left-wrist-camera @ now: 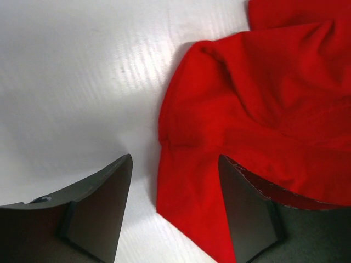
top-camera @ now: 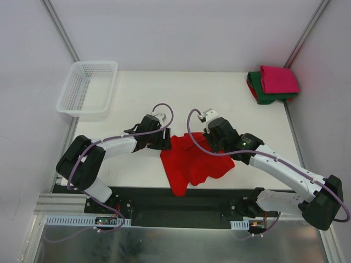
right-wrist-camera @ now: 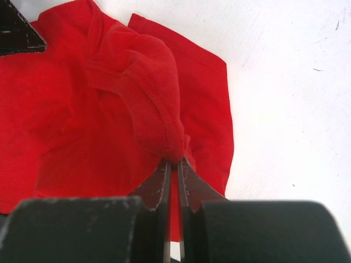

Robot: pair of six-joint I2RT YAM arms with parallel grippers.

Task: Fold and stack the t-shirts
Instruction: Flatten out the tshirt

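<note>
Pinching a raised ridge of the red t-shirt [top-camera: 192, 161] at the near middle of the table [top-camera: 137, 93] between closed jaws, the right gripper [right-wrist-camera: 174, 164] should hold taut while the left gripper [left-wrist-camera: 175, 159], wide open astride the cloth's edge, bites only hem before spreading.

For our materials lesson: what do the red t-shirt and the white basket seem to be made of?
The red t-shirt: soft matte cloth, perhaps cotton; it bunches into loose folds and shows a stitched hem. The white basket: probably moulded plastic; stiff open-mesh walls, smooth rim.
</note>
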